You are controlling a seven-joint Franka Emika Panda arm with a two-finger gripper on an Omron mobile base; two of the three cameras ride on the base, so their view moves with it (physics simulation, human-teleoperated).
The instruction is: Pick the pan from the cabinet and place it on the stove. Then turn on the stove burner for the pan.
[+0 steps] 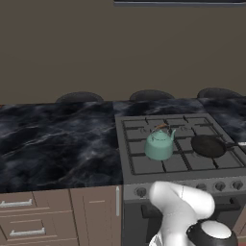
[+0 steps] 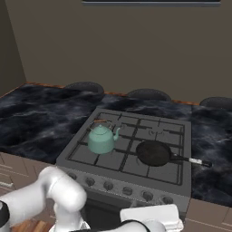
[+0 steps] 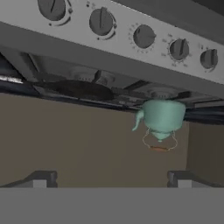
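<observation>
Presently, listed left to right across the left base view:

Item: black marbled stone counter [image 1: 57,139], with taupe-brown drawer units [image 1: 38,216] beneath. Not part of the step in hand.

Item: dark grey gas range with black grid grates, the stove [image 1: 139,166]. A row of small round grey knobs [image 3: 101,20] runs along its front panel; the hand view, rolled upside down, looks at them from close by.

Item: teal kettle with a thin wire handle [image 1: 159,143], standing on a front-left grate, just beside the pan. Hazard: knobs sit close together, so choosing the wrong one would likely light the kettle's burner instead.

Item: round shallow black frying pan with a long thin handle [image 1: 208,146], resting on a front-right grate, handle pointing right toward the counter. Placement looks done; the burner is judged the remaining step.

Item: two-finger gripper [image 3: 112,181], low in front of the stove, fingertips [image 3: 40,178] spread wide and grasping nothing. Hazards: the inverted hand view could swap left and right when matching knob to burner; spread fingers could straddle two knobs or brush a neighbour; a weak pinch could slip on a knob without turning it.
</observation>
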